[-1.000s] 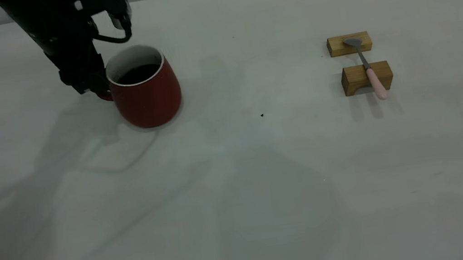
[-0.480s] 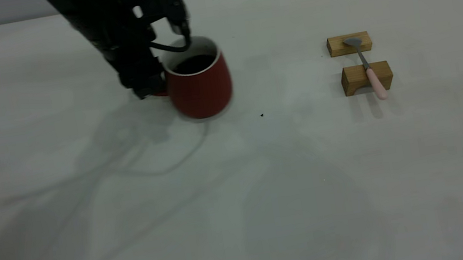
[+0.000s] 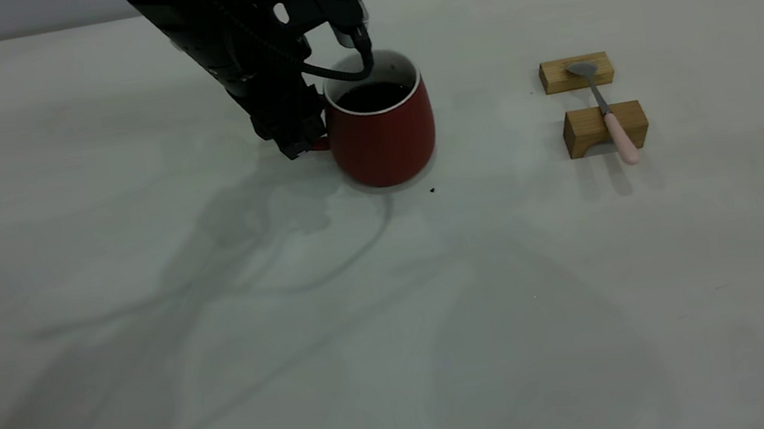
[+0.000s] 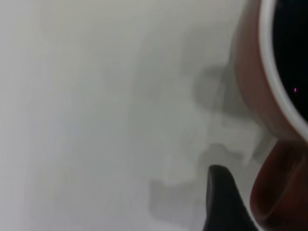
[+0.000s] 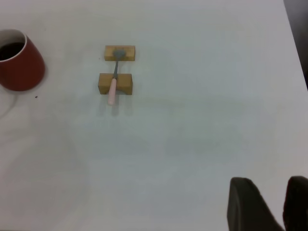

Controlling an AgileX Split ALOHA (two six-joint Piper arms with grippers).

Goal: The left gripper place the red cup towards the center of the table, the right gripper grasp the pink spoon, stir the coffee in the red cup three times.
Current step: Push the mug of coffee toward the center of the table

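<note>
On the off-white table (image 3: 152,400), left gripper (image 3: 305,142) fingers clench the red cup's (image 3: 381,135) handle.

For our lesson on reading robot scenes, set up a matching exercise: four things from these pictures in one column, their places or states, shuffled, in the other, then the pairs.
Things:
1. red cup
2. pink spoon
3. coffee
4. left claw

Places or states:
A. lying across two wooden blocks
B. inside the cup
C. at the cup's handle
D. standing on the table near its middle

Pairs: 1-D, 2-A, 3-B, 4-C
</note>
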